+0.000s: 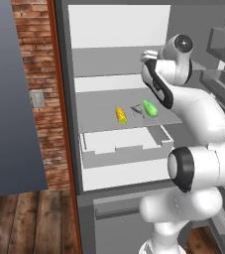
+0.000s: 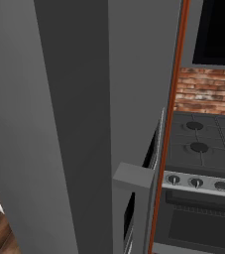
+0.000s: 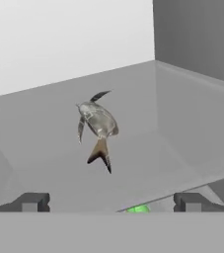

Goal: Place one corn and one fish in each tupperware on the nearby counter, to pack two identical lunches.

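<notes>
The open fridge (image 1: 119, 99) is taking up most of the left base view, and the arm (image 1: 198, 129) is reaching up into it from the lower right, past the pulled-out drawer (image 1: 124, 144). On the grey shelf (image 1: 104, 106) above that drawer the yellow corn (image 1: 121, 115) is lying left, the green corn (image 1: 150, 108) right, and a thin grey fish (image 1: 137, 111) between them, all close together. In the hand view the tool (image 3: 111, 202) is standing spread and empty, its tips framing another fish (image 3: 97, 123) lying on the shelf above the corn; a sliver of green is showing at the bottom edge between the tips. Risks, as I judge them: the fish is slim and low, so the tips may be closing over it or scraping the shelf; the forearm is passing near the fridge wall at right, so a wide swing could clip it. No tupperware visible from here.
</notes>
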